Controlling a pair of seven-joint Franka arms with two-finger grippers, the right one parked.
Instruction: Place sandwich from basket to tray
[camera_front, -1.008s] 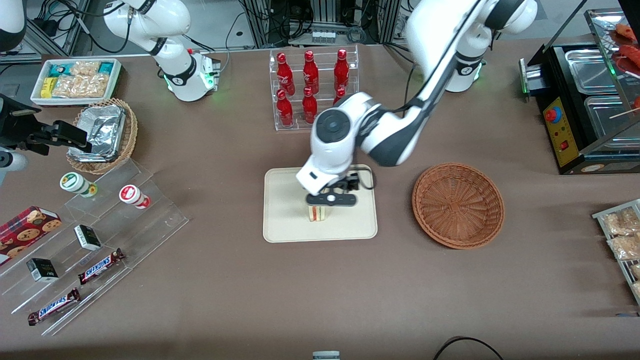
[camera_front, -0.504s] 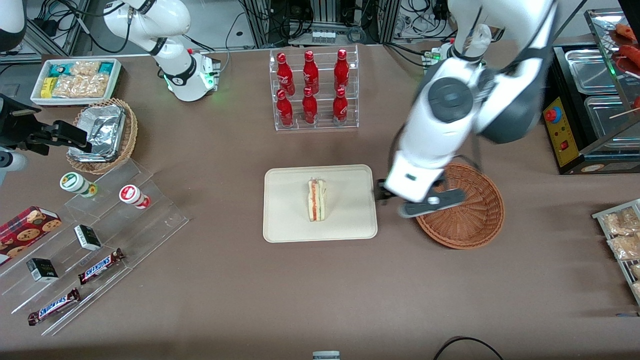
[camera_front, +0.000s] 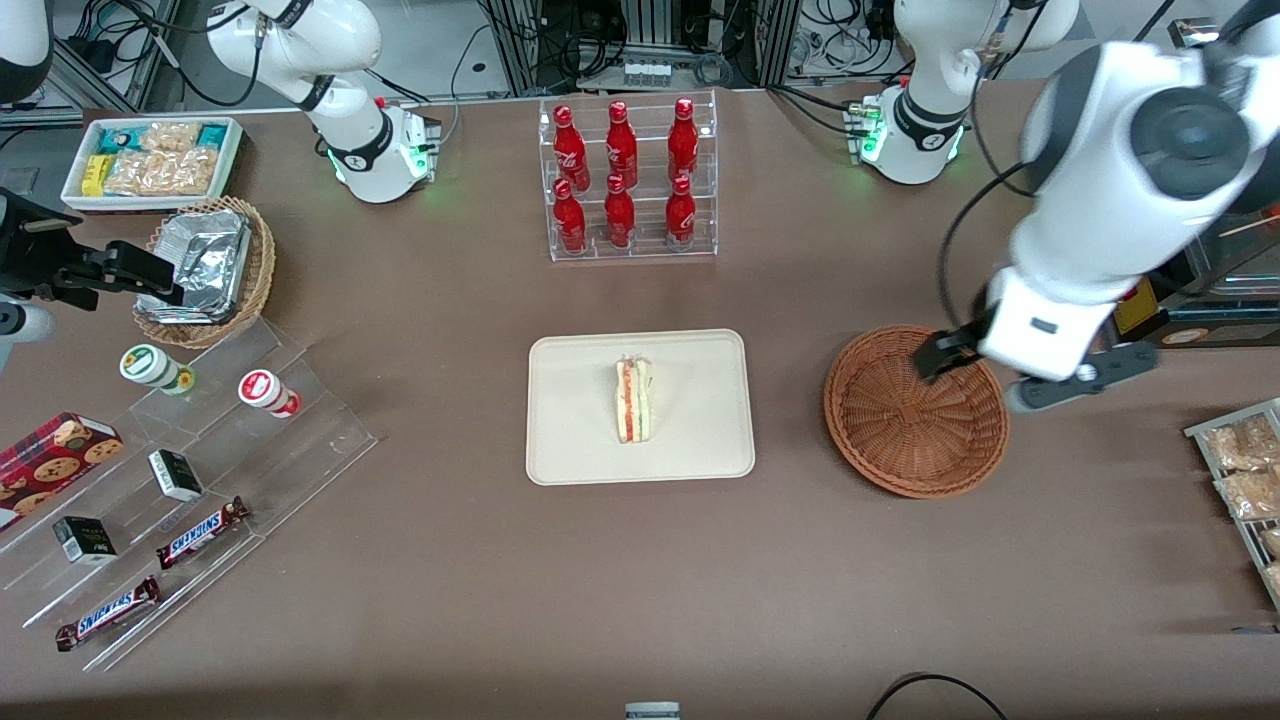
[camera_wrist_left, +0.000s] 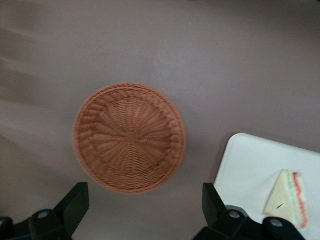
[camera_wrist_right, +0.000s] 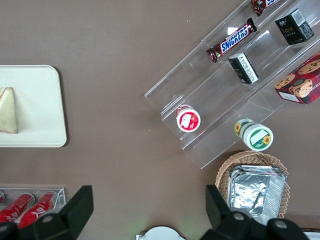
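**Operator:** Where is the sandwich?

**Observer:** Your sandwich (camera_front: 633, 401) lies on the tray (camera_front: 570, 455), about in its middle, standing on edge with its red and green filling edge facing up. You can see it from the left wrist view too (camera_wrist_left: 288, 196), on the tray (camera_wrist_left: 245, 167).

**Operator:** And the basket?

**Observer:** The basket (camera_front: 915, 411) sits on the brown table (camera_front: 640, 580) beside the tray, toward the working arm's end, a gap of bare table between them. Nothing lies in it; you see only wicker in both views (camera_wrist_left: 129, 137).

**Operator:** Where is my gripper?

**Observer:** Your gripper (camera_front: 1010, 375) hangs above the basket's rim at the edge toward the working arm's end, well above the table. Its fingers (camera_wrist_left: 73, 205) stand wide apart with nothing between them.

**Operator:** What else is near?

**Observer:** You have a clear rack of red bottles (camera_front: 625, 180) farther from the front camera than the tray. Toward the parked arm's end stand a clear stepped shelf (camera_front: 200, 470) with candy bars and small boxes, and a lighter basket with foil (camera_front: 205, 270).
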